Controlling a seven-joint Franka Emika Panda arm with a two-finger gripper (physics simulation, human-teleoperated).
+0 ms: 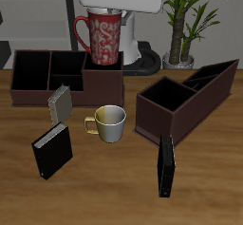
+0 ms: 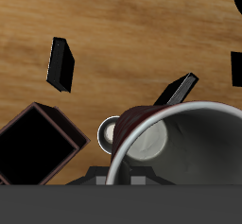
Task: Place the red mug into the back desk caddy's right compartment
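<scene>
The red mug (image 1: 103,39), patterned with pale speckles, hangs upright from my gripper (image 1: 105,13), which is shut on its rim. It is just over the back desk caddy (image 1: 57,88), above the wide end section, the right compartment (image 1: 87,65). I cannot tell whether the mug's base is above the walls or between them. In the wrist view the red mug's pale rim (image 2: 180,114) fills the near field, hiding the compartment beneath, and my fingers are mostly out of sight.
A cream-yellow mug (image 1: 109,122) stands in front of the back caddy. An angled dark brown caddy (image 1: 180,101) sits beside it. Two black books (image 1: 52,151) (image 1: 59,103) (image 1: 166,167) stand nearer the front edge, and a light grey-beige one further back, by the back caddy. A potted plant (image 1: 180,29) stands at the back.
</scene>
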